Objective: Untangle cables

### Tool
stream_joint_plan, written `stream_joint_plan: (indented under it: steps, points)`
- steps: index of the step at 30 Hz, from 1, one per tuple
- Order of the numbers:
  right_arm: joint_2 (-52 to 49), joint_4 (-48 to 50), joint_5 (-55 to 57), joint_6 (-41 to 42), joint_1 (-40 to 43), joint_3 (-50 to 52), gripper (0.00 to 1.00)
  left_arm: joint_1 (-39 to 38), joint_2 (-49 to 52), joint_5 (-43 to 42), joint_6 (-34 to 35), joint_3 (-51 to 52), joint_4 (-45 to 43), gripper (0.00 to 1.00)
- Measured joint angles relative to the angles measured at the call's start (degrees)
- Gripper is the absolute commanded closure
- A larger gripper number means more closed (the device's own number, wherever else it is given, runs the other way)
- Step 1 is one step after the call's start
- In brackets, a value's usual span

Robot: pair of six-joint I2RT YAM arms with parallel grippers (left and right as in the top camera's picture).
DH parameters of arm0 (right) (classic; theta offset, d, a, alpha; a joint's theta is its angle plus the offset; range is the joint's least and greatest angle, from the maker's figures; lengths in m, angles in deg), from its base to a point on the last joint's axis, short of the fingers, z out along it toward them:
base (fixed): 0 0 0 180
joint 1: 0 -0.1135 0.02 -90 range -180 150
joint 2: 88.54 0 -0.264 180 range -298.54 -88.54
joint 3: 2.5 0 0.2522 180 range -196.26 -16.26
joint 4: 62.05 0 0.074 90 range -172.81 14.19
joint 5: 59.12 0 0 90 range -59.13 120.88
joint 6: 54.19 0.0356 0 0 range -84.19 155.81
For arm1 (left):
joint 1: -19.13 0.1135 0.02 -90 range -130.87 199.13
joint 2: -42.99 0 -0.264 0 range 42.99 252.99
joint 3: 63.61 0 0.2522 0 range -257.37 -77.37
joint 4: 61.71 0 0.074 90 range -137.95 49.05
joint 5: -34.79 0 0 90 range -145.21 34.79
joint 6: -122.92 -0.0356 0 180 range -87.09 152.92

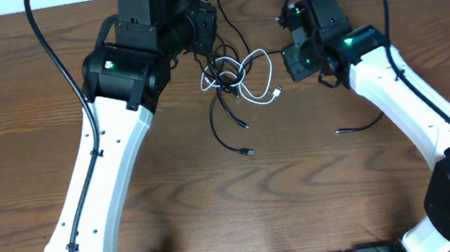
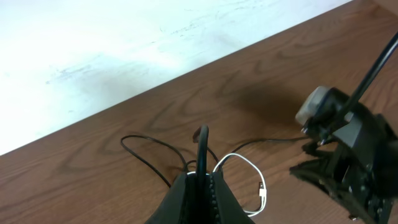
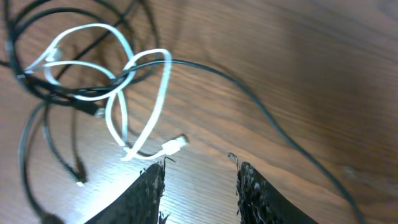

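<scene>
**A:** Where are the cables?

**B:** The cables (image 1: 231, 73) lie in one tangle on the wooden table (image 1: 11, 131), between the two arms. A white cable (image 3: 166, 68) loops through the black ones. Its white plug (image 3: 177, 143) lies flat on the wood at the edge of the tangle, on the right arm's side.

**A:** Anything trailing out of the tangle?

**B:** Two black strands run from it toward the robot's base, and the longer one ends in a small plug (image 1: 249, 152). Another black strand (image 3: 273, 124) leaves the tangle and sweeps past the right gripper's fingers. A short black piece (image 1: 359, 127) lies well apart from the tangle, beside the right arm.

**A:** What about the left gripper?

**B:** The left gripper (image 2: 200, 176) sits at the far side of the tangle. Its fingers are pressed together on a black cable (image 2: 203, 146), which stands up between them and curls over at the top.

**A:** And the right?

**B:** The right gripper (image 3: 199, 171) is just beside the tangle, close to the white plug. Its fingers are parted with bare wood showing between them, and it holds nothing.
</scene>
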Motion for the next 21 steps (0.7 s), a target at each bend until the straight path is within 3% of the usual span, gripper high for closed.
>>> stream_joint_plan:
  steps: [21]
  points:
    - [-7.6,4.9,-10.9,2.1,-3.0,0.0,0.64,0.0,0.0,0.4,-0.2,0.0,0.0,0.93]
